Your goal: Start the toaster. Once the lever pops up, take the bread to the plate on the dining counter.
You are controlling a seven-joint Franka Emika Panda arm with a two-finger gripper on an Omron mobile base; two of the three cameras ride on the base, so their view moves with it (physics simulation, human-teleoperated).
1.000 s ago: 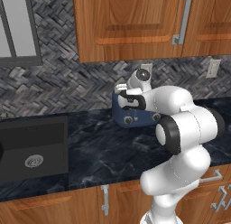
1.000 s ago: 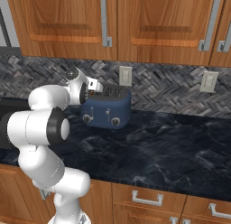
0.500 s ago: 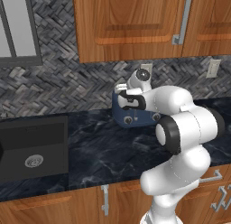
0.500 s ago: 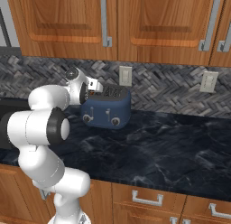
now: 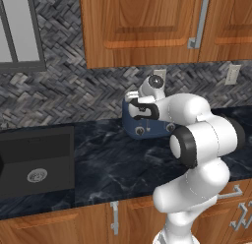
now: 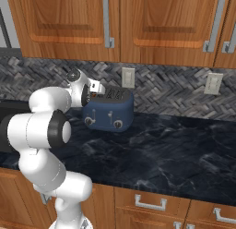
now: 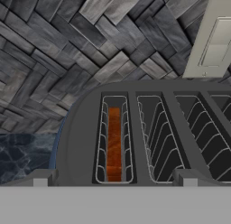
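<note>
1. The toaster (image 6: 109, 111) stood on the dark marbled counter (image 6: 175, 149) against the herringbone backsplash (image 6: 170, 92), below the wooden wall cabinets (image 6: 152, 25). In the right base view its dark blue front showed two small silver knobs.

2. In the left base view the arm covered most of the toaster (image 5: 142, 127); only its lower left front and two knobs came through.

3. The gripper (image 7: 113, 175) hung just above the toaster's top, its two dark tips spread wide apart with nothing between them. In the base views the fingers themselves were too small and too crowded by the white wrist to make out.

4. The hand view looked down into the toaster (image 7: 81, 142) from close above. The bread (image 7: 114, 144) sat low in the leftmost slot, seen edge-on as a narrow orange-brown strip inside the wire cage. How deep it sat could not be judged.

5. The slot beside it showed only wire guides. Further slots to the right ran off the edge of the picture.

6. The toaster's levers could just be picked out above the knobs in the right base view.

7. A white wall outlet (image 7: 212, 40) sat on the backsplash behind the toaster, cut off at the right edge of the hand view. A second outlet (image 6: 212, 83) showed further right.

8. A black sink (image 5: 34, 162) lay well to the left, cropped by the picture's edge.
</note>
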